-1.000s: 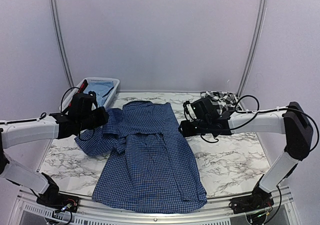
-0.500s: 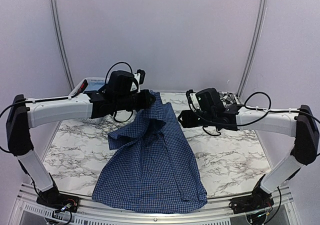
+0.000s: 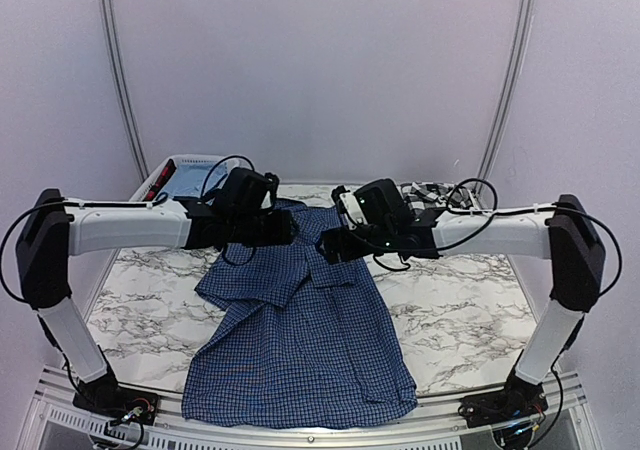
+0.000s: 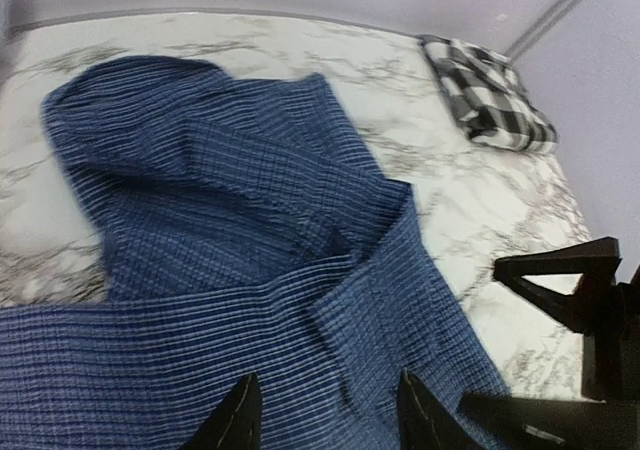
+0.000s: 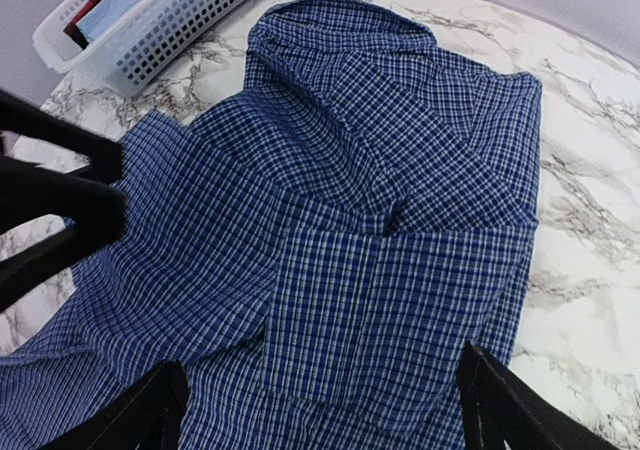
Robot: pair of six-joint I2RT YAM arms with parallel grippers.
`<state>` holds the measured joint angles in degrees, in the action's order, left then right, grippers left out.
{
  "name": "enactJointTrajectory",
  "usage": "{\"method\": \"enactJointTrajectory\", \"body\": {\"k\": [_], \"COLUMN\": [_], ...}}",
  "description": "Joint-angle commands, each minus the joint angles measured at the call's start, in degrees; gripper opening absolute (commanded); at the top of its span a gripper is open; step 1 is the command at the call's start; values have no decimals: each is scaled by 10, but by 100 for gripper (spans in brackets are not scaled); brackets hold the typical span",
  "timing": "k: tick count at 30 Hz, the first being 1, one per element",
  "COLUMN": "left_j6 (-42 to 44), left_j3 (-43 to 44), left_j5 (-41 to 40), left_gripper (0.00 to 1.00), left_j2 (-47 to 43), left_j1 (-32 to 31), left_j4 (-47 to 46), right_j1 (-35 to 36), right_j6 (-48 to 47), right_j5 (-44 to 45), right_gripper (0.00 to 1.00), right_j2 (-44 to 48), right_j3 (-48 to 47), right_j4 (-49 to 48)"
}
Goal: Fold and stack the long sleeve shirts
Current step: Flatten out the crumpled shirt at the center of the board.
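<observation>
Upper left: white slatted plastic basket (image 5: 170, 15). Centre: dark blue fine-checked cloth shirt (image 3: 300, 340), rumpled and soft-creased, spread on marble-patterned bench (image 3: 130, 305); left fingers (image 4: 240, 422) parted, empty, above it; right fingers (image 5: 505, 405) spread wide, empty, above its chest. Upper right: folded black-and-white plaid shirt (image 4: 490, 95).

Even, soft, bright lighting, faint shadows, left wrist view motion-blurred, others fairly sharp

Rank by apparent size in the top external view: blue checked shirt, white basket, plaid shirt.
1. blue checked shirt, by far the largest.
2. white basket.
3. plaid shirt: looks smaller than the basket, both small at the table's rear and partly hidden.
</observation>
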<state>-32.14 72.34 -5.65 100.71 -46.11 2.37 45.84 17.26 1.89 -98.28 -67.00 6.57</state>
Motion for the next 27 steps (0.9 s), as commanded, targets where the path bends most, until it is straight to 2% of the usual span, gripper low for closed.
{"method": "enactJointTrajectory", "body": {"k": [1, 5, 8, 11, 16, 21, 23, 27], "left_j6": [-54, -78, -81, -85, -83, -80, -85, -105], "left_j3": [-81, -204, -267, -308, -355, -362, -362, -371], "left_j5": [-109, -123, -114, -100, -41, 21, 39, 81], "left_gripper": [48, 50, 52, 58, 66, 67, 66, 57], "left_j2": [-86, -160, -195, -208, -200, -154, -138, -124], "left_j1": [44, 99, 129, 158, 211, 223, 224, 224], "left_j4": [70, 83, 84, 82, 38, -13, -34, -81], "right_j1": [0, -19, -33, -41, -46, -49, -50, -50], "right_j6": [12, 39, 46, 48, 59, 63, 64, 67], "right_j5": [68, 81, 73, 54, 24, 18, 15, 15], "right_gripper": [90, 90, 85, 77, 63, 56, 53, 42], "right_j2": [-64, -93, -102, -120, -149, -165, -169, -165], "right_j3": [-58, -42, -32, -36, -44, -49, -51, -52], "right_j4": [34, 24, 6, -3, -16, -22, -22, -22]}}
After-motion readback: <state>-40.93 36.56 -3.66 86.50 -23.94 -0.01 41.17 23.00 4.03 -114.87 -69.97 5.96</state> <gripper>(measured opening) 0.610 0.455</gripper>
